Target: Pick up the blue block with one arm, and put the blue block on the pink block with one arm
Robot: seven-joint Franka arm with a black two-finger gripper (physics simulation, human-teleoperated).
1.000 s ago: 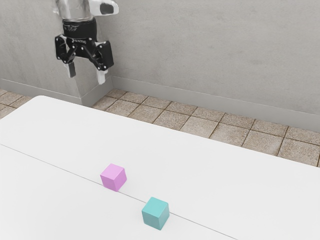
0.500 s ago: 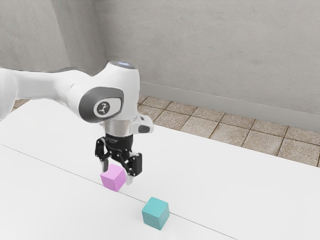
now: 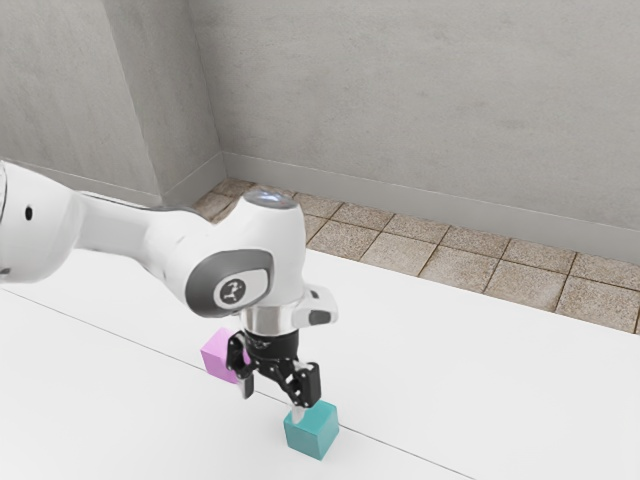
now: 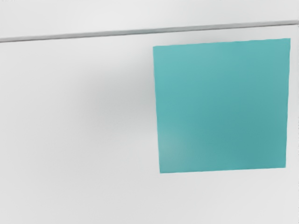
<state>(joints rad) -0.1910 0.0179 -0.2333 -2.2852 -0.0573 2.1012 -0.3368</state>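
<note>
So the white Franka arm (image 3: 150, 250) is bent way down over the table (image 3: 480, 380) and the black gripper (image 3: 272, 398) is pointing straight down, sitting low, just above the surface. The fingers are spread wide with nothing between them, so it's not holding anything. The blue block (image 3: 314, 432) (honestly it reads more teal to me) isn't centred under the hand. It sits off to one side, toward the exterior view's right, and the fingertip on that side (image 3: 297, 409) is right over the block's top near its back edge. I can't tell if it's actually touching or just hanging a hair above. The pink block (image 3: 218, 352) is just behind the gripper on its other side, partly covered by the gripper body, and it's near the blue one but not touching it. Both blocks are flat on the table along the thin grey seam (image 3: 100, 330) that crosses it. The wrist camera agrees: the blue block (image 4: 222, 105) is off to one side of the hand, not dead under it, with its top face square-on. The seam (image 4: 149, 31) passes just beyond one edge of the block, and plain white table (image 4: 70, 140) is under the rest of the hand.
</note>
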